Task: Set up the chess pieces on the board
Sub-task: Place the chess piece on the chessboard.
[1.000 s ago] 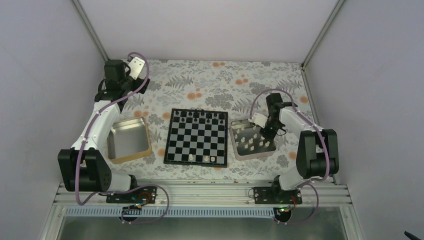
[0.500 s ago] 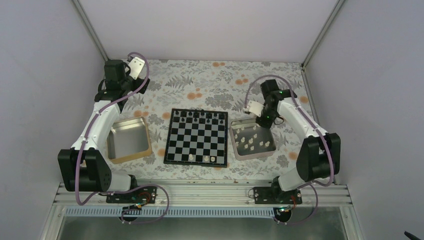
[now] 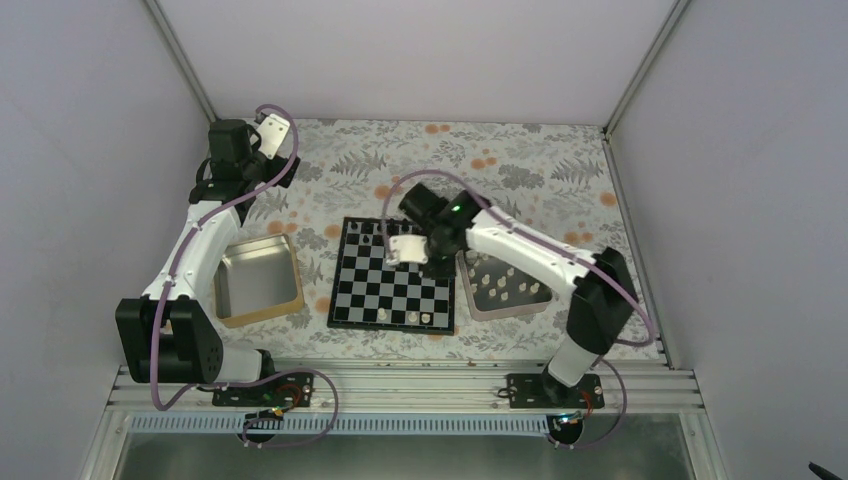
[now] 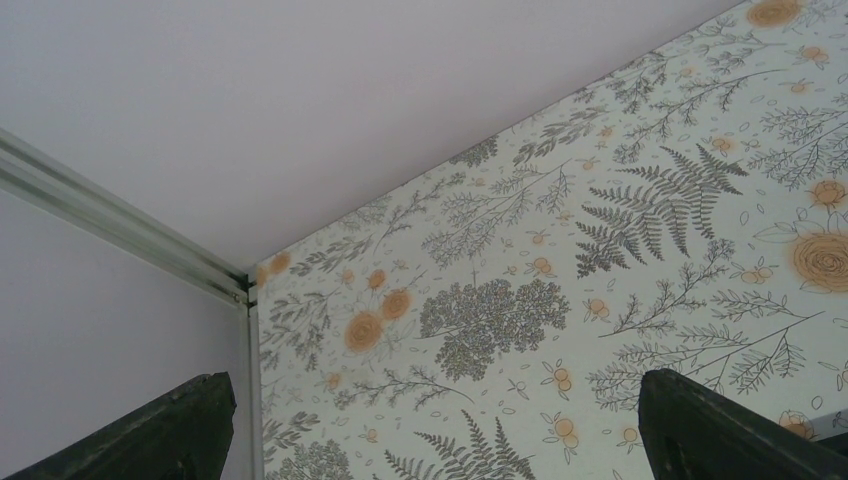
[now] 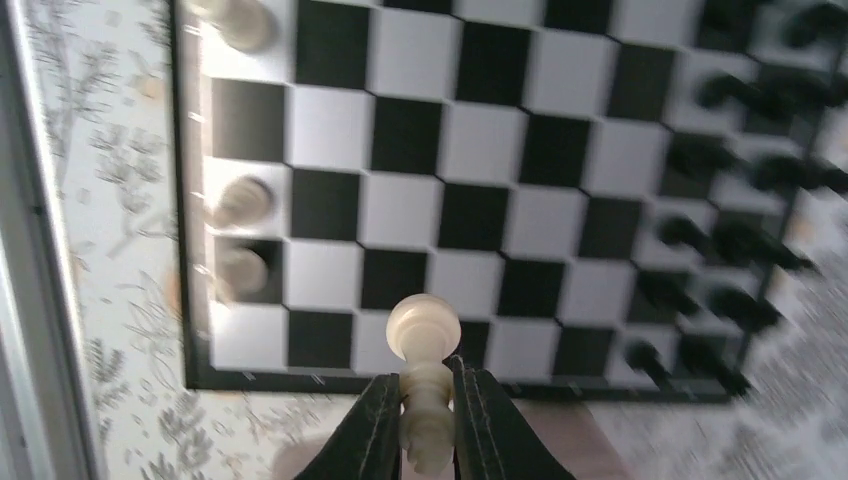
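Note:
The black-and-silver chessboard (image 3: 394, 274) lies mid-table; it also fills the right wrist view (image 5: 480, 180). Three white pieces (image 3: 407, 317) stand on its near row and show in the right wrist view (image 5: 240, 203). Black pieces (image 3: 400, 231) line its far row. My right gripper (image 5: 428, 390) is shut on a cream chess piece (image 5: 424, 345) and hangs above the board's right part (image 3: 415, 250). More white pieces (image 3: 503, 284) lie in the right metal tray (image 3: 467, 281). My left gripper (image 3: 272, 130) is open and empty at the far left, its dark fingertips (image 4: 720, 430) apart above the cloth.
An empty metal tray (image 3: 257, 282) sits left of the board. The floral cloth (image 3: 470, 160) covers the table. White walls and metal corner posts (image 3: 180, 60) enclose the space.
My right gripper rose from the right tray with a cream piece and swung left, over the board. The left arm has not moved.

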{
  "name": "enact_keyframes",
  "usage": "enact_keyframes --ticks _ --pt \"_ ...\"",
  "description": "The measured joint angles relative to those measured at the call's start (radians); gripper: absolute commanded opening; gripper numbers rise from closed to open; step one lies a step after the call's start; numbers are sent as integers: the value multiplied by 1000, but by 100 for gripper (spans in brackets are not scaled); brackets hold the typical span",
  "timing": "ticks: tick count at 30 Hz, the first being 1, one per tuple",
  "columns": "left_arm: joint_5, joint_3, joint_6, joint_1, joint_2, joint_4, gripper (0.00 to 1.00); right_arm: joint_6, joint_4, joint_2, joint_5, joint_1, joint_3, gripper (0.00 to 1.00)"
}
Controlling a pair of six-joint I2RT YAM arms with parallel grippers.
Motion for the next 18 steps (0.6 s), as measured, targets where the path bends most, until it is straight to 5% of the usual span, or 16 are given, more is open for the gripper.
enact_keyframes --ticks 8,18 --pt "0 0 0 0 0 0 100 28 39 164 -37 194 3 13" --pt "0 0 0 0 0 0 100 31 63 225 -70 234 6 14"
